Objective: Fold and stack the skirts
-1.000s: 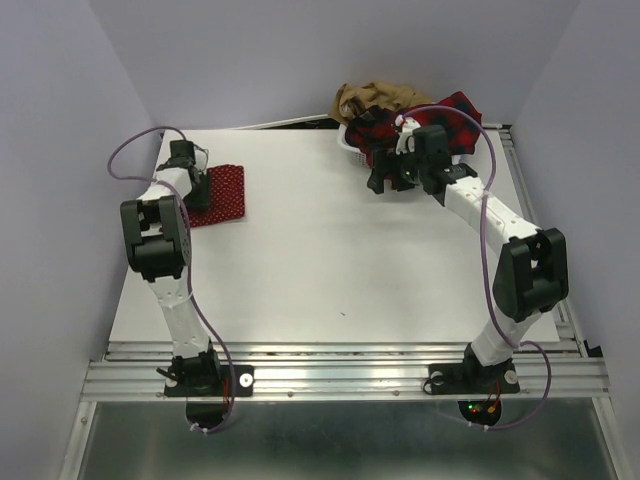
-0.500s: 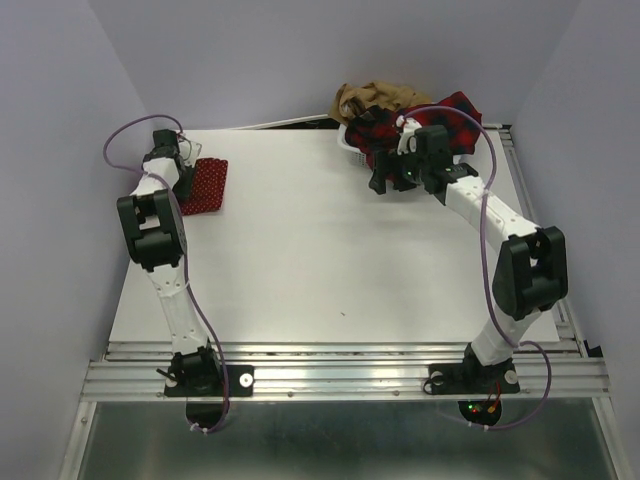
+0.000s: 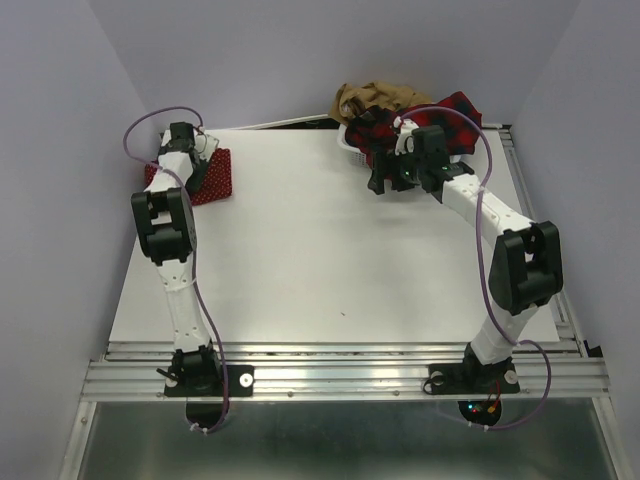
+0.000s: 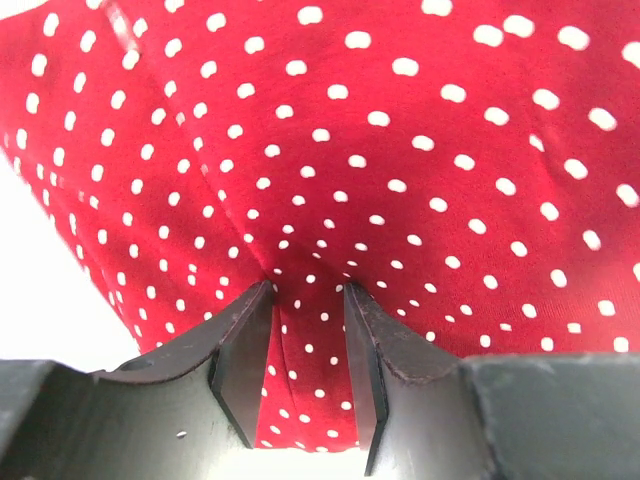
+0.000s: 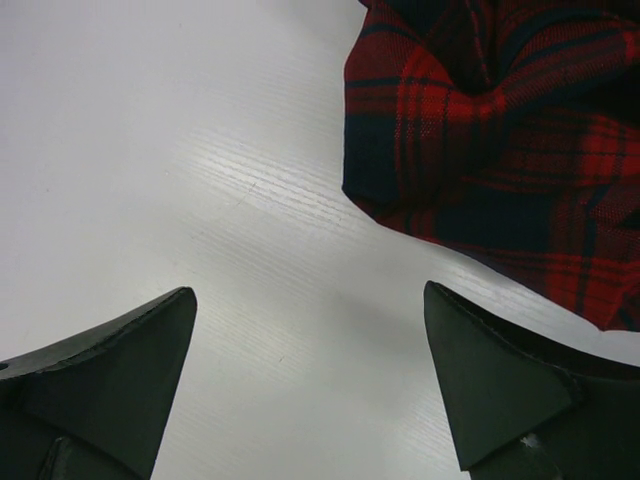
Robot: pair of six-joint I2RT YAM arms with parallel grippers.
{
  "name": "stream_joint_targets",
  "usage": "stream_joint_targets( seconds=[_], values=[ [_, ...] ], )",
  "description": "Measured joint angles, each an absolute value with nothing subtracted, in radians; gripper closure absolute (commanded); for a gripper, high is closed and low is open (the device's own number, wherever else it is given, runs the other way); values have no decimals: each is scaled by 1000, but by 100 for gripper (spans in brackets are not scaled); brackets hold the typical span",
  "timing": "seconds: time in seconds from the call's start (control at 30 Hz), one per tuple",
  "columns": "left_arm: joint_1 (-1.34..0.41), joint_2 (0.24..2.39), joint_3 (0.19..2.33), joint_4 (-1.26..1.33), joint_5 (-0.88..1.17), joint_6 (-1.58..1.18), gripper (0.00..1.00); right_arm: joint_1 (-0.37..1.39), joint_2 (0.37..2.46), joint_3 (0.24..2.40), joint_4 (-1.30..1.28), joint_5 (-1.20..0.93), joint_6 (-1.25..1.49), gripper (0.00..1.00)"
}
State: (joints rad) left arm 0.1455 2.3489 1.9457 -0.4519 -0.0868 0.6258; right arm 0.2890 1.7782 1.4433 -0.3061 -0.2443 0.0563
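Observation:
The red skirt with tiny white dots (image 3: 218,176) lies folded at the table's far left and fills the left wrist view (image 4: 400,150). My left gripper (image 3: 197,160) is shut on a fold of it, with cloth pinched between the fingertips (image 4: 307,290). The red-and-black plaid skirt (image 3: 450,115) hangs from the basket onto the table at the back, right of centre. My right gripper (image 3: 392,183) is open and empty well above the table, beside the plaid hem (image 5: 500,130), jaws wide apart (image 5: 309,288). The tan-brown skirt (image 3: 375,97) is heaped behind the plaid one.
A white mesh basket (image 3: 350,148) at the back, right of centre, holds the plaid and tan skirts. Grey walls close in on the left, back and right. The white table (image 3: 330,250) ends at a metal rail by the arm bases.
My left gripper has shifted left and then back right and farther away, dragging the red dotted skirt with it. The right arm has barely moved.

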Motion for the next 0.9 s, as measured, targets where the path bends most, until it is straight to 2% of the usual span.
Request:
stream_joint_targets(
  seconds=[0.13,0.23,0.9],
  values=[
    [115,2416,2062,-482,-85,636,54,288,1778,1445,-307,-244,56,0],
    [101,2421,2068,-481,-80,660,53,285,1778,1446,-306,-244,54,0],
    [10,2342,1890,-401,-141,1038,52,281,1778,1447,-306,-244,41,0]
  ],
)
